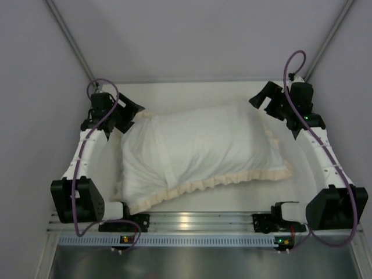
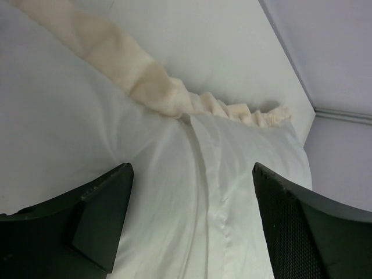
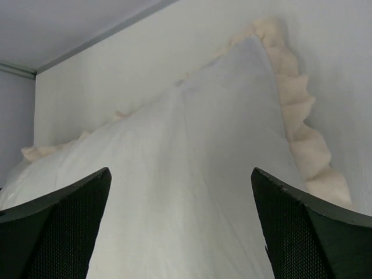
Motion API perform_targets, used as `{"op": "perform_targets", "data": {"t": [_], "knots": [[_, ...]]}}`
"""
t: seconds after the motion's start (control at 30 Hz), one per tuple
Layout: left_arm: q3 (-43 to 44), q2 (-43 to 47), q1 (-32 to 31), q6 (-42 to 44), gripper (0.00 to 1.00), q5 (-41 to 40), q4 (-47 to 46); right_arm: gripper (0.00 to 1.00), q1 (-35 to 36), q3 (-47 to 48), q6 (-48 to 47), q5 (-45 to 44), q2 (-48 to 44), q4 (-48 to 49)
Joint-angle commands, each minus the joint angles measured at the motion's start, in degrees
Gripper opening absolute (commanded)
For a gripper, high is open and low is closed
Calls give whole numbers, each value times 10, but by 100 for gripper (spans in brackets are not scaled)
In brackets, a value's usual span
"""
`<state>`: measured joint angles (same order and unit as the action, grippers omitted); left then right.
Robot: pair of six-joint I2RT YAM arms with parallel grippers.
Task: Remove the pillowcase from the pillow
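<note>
The pillowcase (image 1: 197, 145) lies on the table (image 1: 192, 92), between my two grippers. My left gripper (image 1: 129, 116) is at its far left corner, with the cloth spreading under and ahead of the fingers and the frill (image 2: 157, 87) running beyond them. My right gripper (image 1: 268, 103) is at the far right corner, cloth ahead of it, frill to its right.

You've got the soft white fabric pillowcase (image 1: 197, 148) lying in the middle of the surface (image 1: 192, 93), white face up, long side running left to right. It's stuffed full and domed, lightly wrinkled. Its cream ruffled frill (image 1: 215, 183) lies flat along the near edge and curls round both ends. The plump pillow inside is fully covered, so you see only its bulge. A crease runs down from the frill at the left end.
</note>
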<state>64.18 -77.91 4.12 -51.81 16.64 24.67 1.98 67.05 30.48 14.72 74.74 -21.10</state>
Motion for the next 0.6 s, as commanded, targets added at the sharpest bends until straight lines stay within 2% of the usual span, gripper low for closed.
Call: {"op": "perform_targets", "data": {"t": [0.0, 0.13, 0.2, 0.27, 0.3, 0.33, 0.4, 0.47, 0.57], "knots": [[8, 87, -22, 34, 87, -31, -17, 99, 54, 25, -47, -56, -103, 34], [-31, 200, -28, 53, 88, -66, 35, 100, 179, -31, -9, -82, -207, 24], [-31, 245, -31, 64, 87, -55, 64, 100, 272, -64, 18, -94, -219, 37], [-22, 281, -38, 87, 85, -59, 115, 100, 341, -69, 30, -124, -201, 37], [-19, 293, -57, 91, 85, -71, 140, 99, 421, -67, 30, -150, -191, 33], [-26, 308, -61, 92, 85, -79, 158, 99, 460, -62, 24, -219, -161, 32], [-48, 353, -69, 80, 85, -71, 188, 100, 565, -38, 15, -274, -120, 29], [-105, 389, -72, 63, 91, -48, 189, 100, 620, -15, 21, -325, -53, 17], [-175, 411, -83, 64, 88, -46, 206, 99, 653, 6, 50, -346, 7, 12]]}}
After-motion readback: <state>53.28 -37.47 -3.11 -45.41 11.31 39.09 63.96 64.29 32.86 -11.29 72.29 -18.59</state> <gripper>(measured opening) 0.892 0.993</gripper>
